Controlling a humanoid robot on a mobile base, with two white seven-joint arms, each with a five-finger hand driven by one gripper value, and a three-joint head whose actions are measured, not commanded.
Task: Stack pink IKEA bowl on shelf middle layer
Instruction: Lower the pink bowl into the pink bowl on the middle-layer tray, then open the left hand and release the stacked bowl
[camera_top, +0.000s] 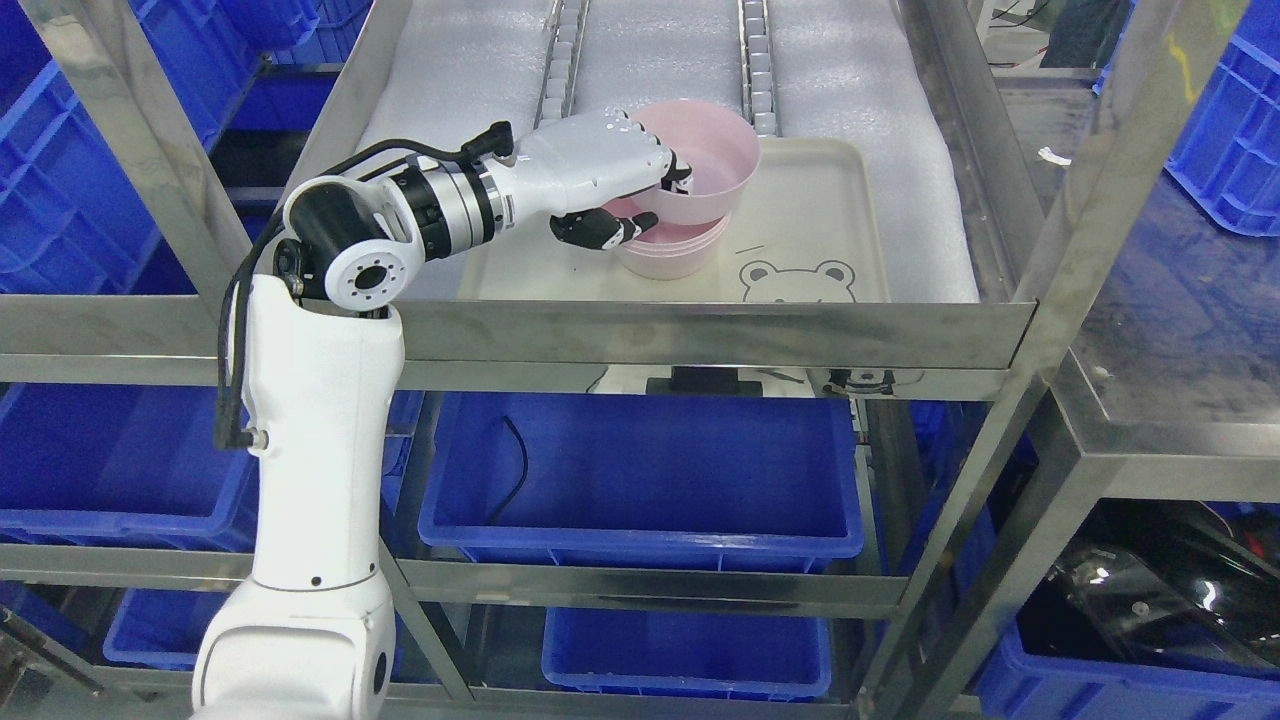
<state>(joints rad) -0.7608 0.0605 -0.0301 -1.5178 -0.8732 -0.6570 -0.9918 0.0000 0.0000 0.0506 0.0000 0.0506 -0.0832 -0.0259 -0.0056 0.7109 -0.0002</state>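
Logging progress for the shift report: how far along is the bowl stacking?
Done: a pink bowl stack sits on the cream bear tray. In hand: the left hand grips another pink bowl, tilted, partly nested in the stack. Left: seating it level and releasing it.

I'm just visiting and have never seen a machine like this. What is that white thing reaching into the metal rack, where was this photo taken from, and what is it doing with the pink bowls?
The picture comes from a camera on the robot's own head, looking down at a steel shelf rack. The white jointed thing is the robot's left arm, ending in a left hand with fingers like a person's. Its right arm is not in the picture. On the shelf lies a cream tray with a bear face printed on it. A pink bowl stack stands on that tray. The hand grips another pink bowl by its rim, tilted, right above the stack, seemingly about to nest it. Blue plastic bins sit on the levels below.
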